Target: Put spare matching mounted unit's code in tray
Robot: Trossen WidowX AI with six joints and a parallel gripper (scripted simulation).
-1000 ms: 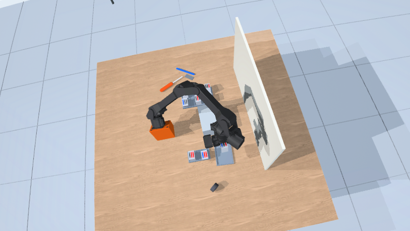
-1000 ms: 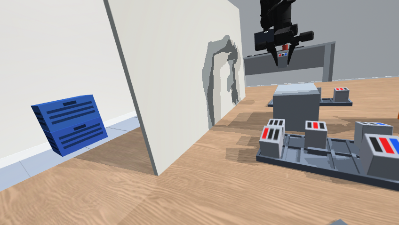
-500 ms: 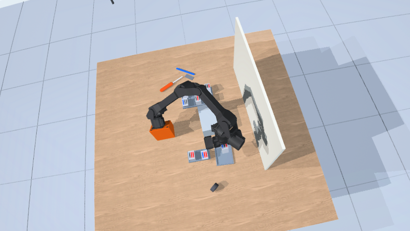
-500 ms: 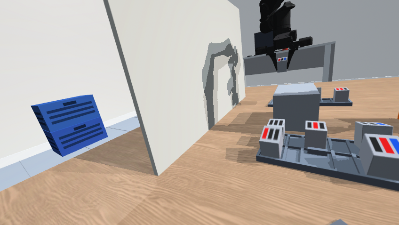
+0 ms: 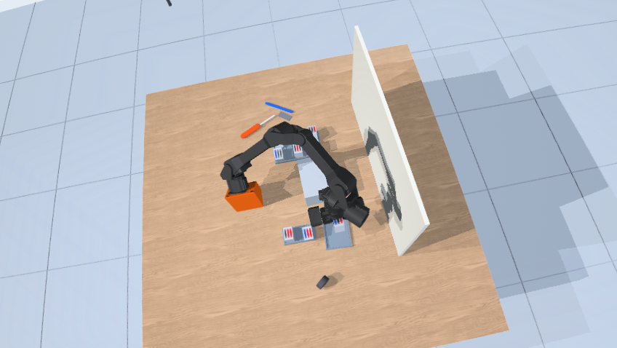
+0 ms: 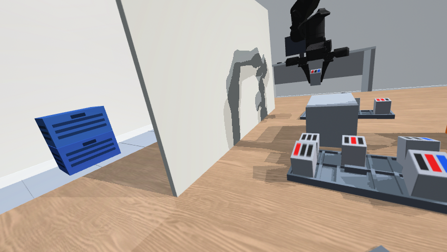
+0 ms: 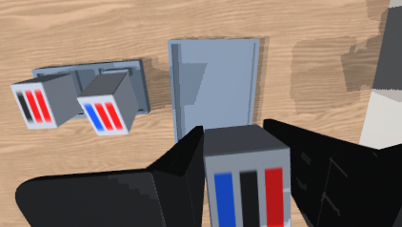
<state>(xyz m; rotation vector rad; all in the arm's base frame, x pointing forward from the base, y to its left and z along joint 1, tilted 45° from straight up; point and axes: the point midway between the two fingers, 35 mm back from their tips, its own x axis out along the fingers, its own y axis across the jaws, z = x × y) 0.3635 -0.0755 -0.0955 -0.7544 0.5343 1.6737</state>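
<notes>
While gripping striped block (image 5: 337, 223) (image 6: 315, 77) (image 7: 247, 181), hand (image 5: 337, 219) (image 6: 315, 81) (image 7: 232, 130) points down

Tray (image 5: 344, 242) (image 7: 219, 72) beside two-block rack (image 5: 297, 241) (image 7: 145, 95), near upright board (image 5: 388, 125) (image 6: 200, 94) (image 7: 381, 124)

Smooth matt panel (image 5: 375, 108) (image 6: 200, 81); wood-grained tabletop (image 5: 207, 277) (image 6: 219, 225) (image 7: 286, 19); plastic-looking orange base (image 5: 245, 201)

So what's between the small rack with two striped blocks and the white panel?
The tray, as the top and wrist views show. In the top view, the raised block in the jaws overlaps one end of it.
</notes>
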